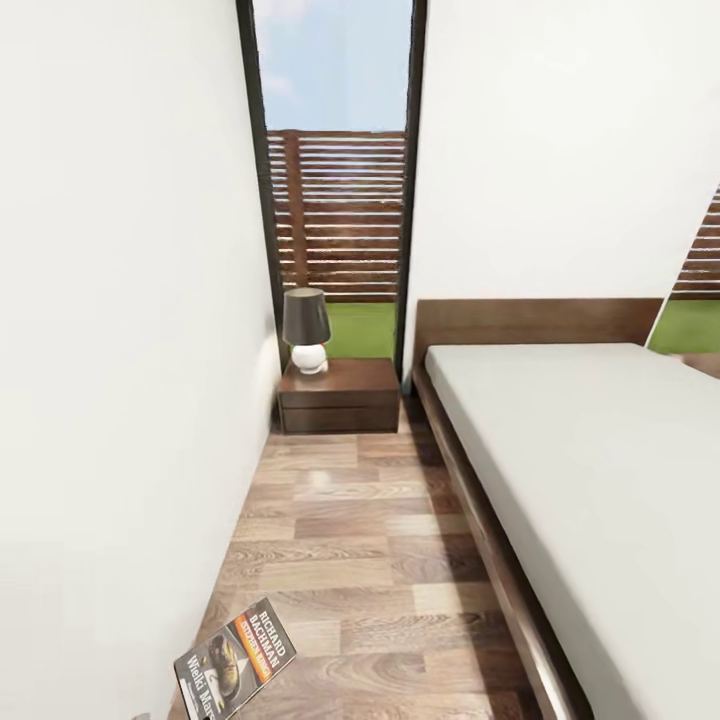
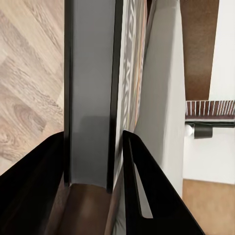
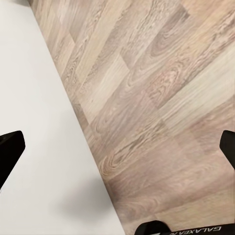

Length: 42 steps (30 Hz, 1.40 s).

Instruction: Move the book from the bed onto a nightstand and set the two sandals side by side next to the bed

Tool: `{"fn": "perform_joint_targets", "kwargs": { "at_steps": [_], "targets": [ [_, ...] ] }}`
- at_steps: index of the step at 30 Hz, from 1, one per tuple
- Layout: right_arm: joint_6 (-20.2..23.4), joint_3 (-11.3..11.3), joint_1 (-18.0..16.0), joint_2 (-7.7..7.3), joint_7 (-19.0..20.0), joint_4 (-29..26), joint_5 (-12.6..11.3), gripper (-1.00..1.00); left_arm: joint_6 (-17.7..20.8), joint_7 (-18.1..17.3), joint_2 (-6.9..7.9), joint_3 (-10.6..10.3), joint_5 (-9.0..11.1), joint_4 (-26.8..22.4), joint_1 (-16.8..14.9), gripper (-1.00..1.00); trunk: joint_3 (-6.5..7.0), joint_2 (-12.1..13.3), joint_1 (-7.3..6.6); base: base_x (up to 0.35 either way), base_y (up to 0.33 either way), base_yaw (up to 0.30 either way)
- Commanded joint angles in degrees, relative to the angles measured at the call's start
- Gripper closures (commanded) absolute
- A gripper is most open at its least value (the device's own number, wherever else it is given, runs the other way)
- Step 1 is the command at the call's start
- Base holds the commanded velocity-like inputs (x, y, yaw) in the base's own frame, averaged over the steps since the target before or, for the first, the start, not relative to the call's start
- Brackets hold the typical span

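1. Landmark: the large low bed with light-grey mattress and dark brown wood frame [image 1: 560, 470]. Its flat headboard sits against the white far wall.
2. Low square dark-brown wooden nightstand w/ drawers [image 1: 338, 395] stands just beside the bed's head end, under a tall dark-framed window [image 1: 335, 190] showing a slatted wooden fence and grass.
3. Lamp w/ dark shade and round white base [image 1: 306, 331] stands upright on the nightstand top, toward the side away from the bed.
4. Wood-plank floor [image 1: 370, 540] runs as a narrow strip between the bed frame and a plain white side wall [image 1: 110, 350].
5. Small thin paperback book w/ dark photo cover and orange title band [image 1: 235, 657] is off the bed, up over the floor strip near the bed's foot end, tilted, well apart from the nightstand.
6. Left gripper [image 2: 95, 161]: in the left wrist view its black fingers [image 2: 147, 186] are clamped on the book [image 2: 90, 93], seen edge-on between them.
7. Right gripper [image 3: 117, 152]: black fingertips [image 3: 10, 147] spread wide apart, nothing between them; it hangs over the floor [image 3: 161, 98] by a white surface, prob. the side wall.
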Motion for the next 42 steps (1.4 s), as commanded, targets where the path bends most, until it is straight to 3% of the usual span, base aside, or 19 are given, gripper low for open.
{"fn": "perform_joint_targets", "kwargs": {
  "at_steps": [1, 17, 42],
  "targets": [
    [0.2, 0.0, -0.1, -0.01, 0.4, 0.2, -0.2, -1.0, 0.6, -0.2, 0.01, 0.6, -0.2, 0.0, 0.0, 1.0, -0.05, 0.0, 0.01, 0.128, 0.106, 0.0],
    [0.0, 0.0, 0.0, -0.01, 0.2, 0.2, -0.1, -1.0, 0.5, -0.4, -0.06, 0.6, -0.2, 0.0, 0.0, 1.0, -0.05, 0.0, 0.01, 0.128, 0.093, 0.0],
    [0.0, -0.1, 0.0, 0.69, 0.1, 0.2, -0.1, -1.0, 0.4, -0.4, -0.27, 0.6, -0.2, 0.0, 0.0, 1.0, -0.05, 0.0, 0.01, 0.123, 0.005, 0.0]
  ]
}}
